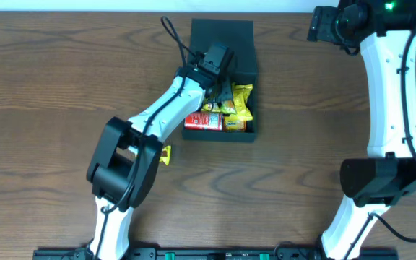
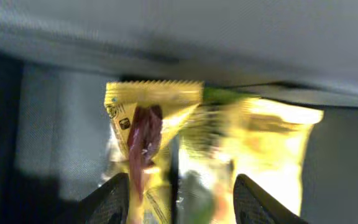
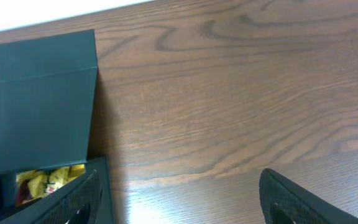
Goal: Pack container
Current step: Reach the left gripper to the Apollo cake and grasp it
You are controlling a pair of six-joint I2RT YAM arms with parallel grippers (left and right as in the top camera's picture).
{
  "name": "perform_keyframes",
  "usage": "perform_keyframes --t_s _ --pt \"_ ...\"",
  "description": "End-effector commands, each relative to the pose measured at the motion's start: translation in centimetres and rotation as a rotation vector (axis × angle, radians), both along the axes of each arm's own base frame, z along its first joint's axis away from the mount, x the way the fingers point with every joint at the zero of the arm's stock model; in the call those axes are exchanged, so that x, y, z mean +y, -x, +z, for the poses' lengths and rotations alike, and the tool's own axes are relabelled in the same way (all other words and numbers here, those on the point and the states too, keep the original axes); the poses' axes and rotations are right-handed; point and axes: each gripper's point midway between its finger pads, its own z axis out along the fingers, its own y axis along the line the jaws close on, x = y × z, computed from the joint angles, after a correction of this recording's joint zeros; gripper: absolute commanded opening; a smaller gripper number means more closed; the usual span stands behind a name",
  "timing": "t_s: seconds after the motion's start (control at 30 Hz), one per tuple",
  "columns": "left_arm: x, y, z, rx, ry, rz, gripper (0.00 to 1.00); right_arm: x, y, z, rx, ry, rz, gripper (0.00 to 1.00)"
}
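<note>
Wood table; open container holds yellow packets, red can, print unreadable; left gripper parted inside container, right gripper wide, empty.

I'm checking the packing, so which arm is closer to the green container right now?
Left. The left gripper reaches into the container, over the snack packets. The right gripper hangs off to the container's side, above the table.

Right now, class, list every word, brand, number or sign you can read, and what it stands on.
No text can be read.
On the red can: white lettering, too small.
On the yellow packets: a round mark and print, too blurred.
On the container: none visible.
</note>
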Motion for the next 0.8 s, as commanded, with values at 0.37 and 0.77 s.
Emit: perform_keyframes --t_s 0.37,0.77 --pt "2.5 1.4 11.8 -0.28 -0.233 -0.417 0.59 -0.8 -0.3 0.4 -0.02 0.015 -0.007 0.82" --pt "12.0 8.8 8.6 0.087 -0.686 -0.737 0.53 -0.8 -0.5 0.5 -0.027 0.015 -0.007 0.83"
